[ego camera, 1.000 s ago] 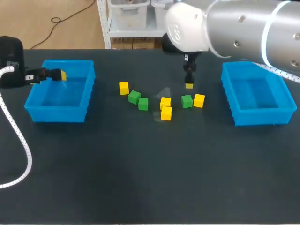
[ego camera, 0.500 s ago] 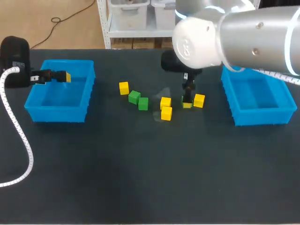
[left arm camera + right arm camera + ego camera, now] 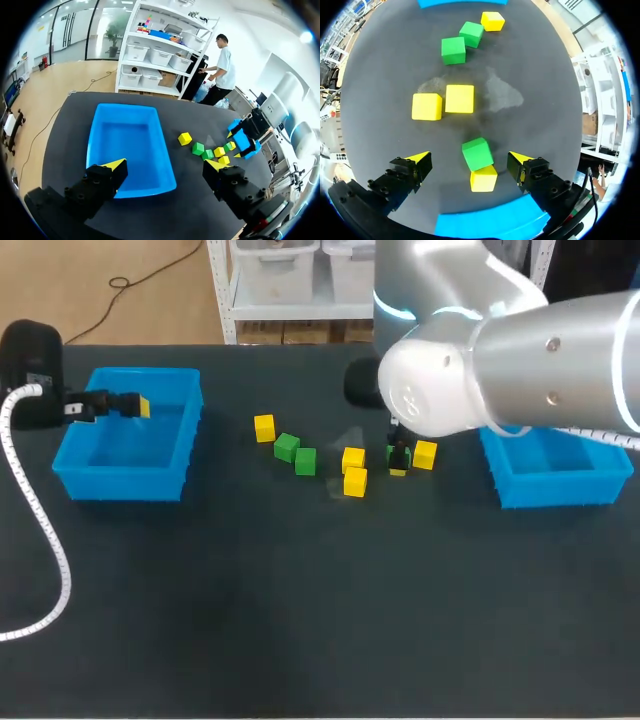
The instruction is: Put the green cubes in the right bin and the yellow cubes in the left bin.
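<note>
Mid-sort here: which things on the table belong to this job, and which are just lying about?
Job:
- three green cubes
- four yellow cubes
- left bin
- right bin

Lying about:
- pale smudge among the cubes
- white hose trailing from the left arm

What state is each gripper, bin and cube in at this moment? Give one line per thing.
Left yellow-tipped gripper, open, empty.
Right yellow-tipped gripper, open, straddling one green cube, not touching it.
Left blue plastic bin, empty.
Right blue plastic bin, no cube in its visible part.
Three green cubes, outside both bins.
Four yellow cubes, outside both bins.
</note>
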`<state>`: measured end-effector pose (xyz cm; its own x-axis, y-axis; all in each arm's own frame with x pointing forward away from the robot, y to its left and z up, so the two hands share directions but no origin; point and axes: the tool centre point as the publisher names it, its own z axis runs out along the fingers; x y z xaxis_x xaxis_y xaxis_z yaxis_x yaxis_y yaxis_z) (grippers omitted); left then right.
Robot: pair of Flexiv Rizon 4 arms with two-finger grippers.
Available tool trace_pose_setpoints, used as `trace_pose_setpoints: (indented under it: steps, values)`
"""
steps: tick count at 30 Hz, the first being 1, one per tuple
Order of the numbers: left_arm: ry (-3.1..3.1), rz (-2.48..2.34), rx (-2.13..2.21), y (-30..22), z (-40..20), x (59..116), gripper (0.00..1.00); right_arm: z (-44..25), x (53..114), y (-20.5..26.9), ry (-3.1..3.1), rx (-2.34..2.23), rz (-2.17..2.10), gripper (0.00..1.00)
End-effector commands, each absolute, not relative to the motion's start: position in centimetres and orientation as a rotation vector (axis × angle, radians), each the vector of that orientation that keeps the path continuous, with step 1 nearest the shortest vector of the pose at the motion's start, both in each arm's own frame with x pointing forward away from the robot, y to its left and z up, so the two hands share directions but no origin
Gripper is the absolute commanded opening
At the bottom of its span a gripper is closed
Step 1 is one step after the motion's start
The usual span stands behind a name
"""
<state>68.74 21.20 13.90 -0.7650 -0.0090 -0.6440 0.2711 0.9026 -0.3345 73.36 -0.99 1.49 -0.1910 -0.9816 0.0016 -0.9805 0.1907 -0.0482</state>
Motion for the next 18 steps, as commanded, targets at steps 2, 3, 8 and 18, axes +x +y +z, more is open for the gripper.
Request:
trace_pose_setpoints:
  steps: [2, 3, 8, 18]
  values:
    - [2.396, -0.536, 0.184, 21.0, 14.0, 68.9, 1.00, 1.1, 73.6, -1.1, 2.397, -1.977, -0.067, 1.00]
    - [2.396, -0.536, 0.184, 21.0, 14.0, 68.9, 1.00, 1.0, 73.7, -1.1, 2.396, -1.979, -0.069, 1.00]
    - [2.396, -0.536, 0.184, 21.0, 14.0, 68.9, 1.00, 0.2, 74.7, -1.1, 2.398, -1.983, -0.091, 1.00]
    - [2.396, -0.536, 0.184, 21.0, 14.0, 68.9, 1.00, -0.7, 75.9, -0.9, 2.401, -1.999, -0.124, 1.00]
